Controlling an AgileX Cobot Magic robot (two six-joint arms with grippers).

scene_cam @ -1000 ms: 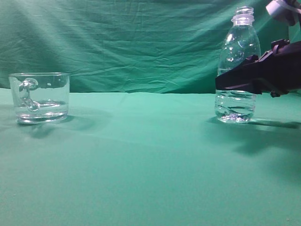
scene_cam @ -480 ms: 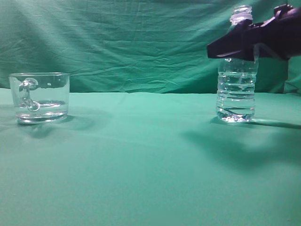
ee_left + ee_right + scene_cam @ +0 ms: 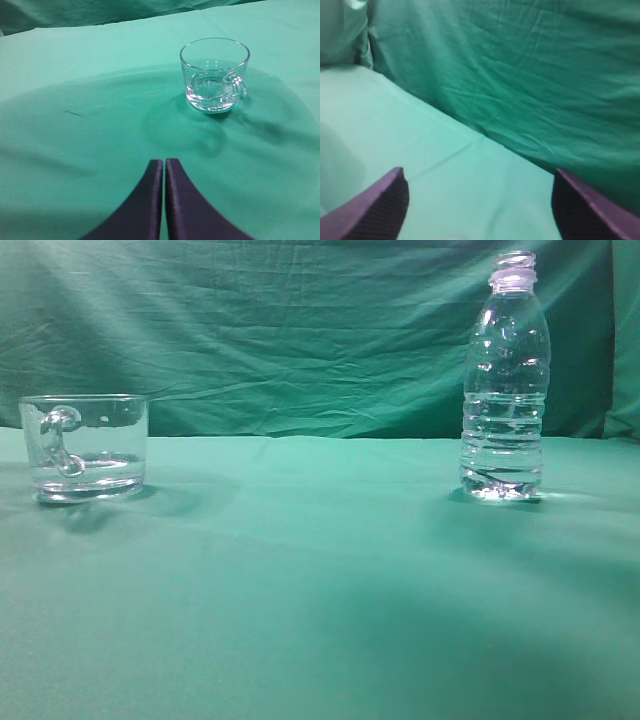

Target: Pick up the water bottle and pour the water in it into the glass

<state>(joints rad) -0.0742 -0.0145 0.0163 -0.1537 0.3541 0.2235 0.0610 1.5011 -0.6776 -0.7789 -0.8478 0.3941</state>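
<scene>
The water bottle (image 3: 505, 380) stands upright and uncapped on the green cloth at the right of the exterior view, with water in its lower part. The glass (image 3: 85, 446) stands at the left with a little water in its bottom; it also shows in the left wrist view (image 3: 215, 75). My left gripper (image 3: 164, 167) is shut and empty, hanging above the cloth to the left of the glass. My right gripper (image 3: 477, 192) is open and empty, with only cloth between its fingers. Neither gripper shows in the exterior view. The bottle is out of the right wrist view.
A green cloth (image 3: 300, 570) covers the table, and a creased green backdrop (image 3: 280, 330) hangs behind it. The backdrop fills the upper part of the right wrist view (image 3: 520, 65).
My right gripper was round the bottle's middle, rose past its neck, and has now left the exterior view. The bottle stays standing where it was. The glass has not moved.
</scene>
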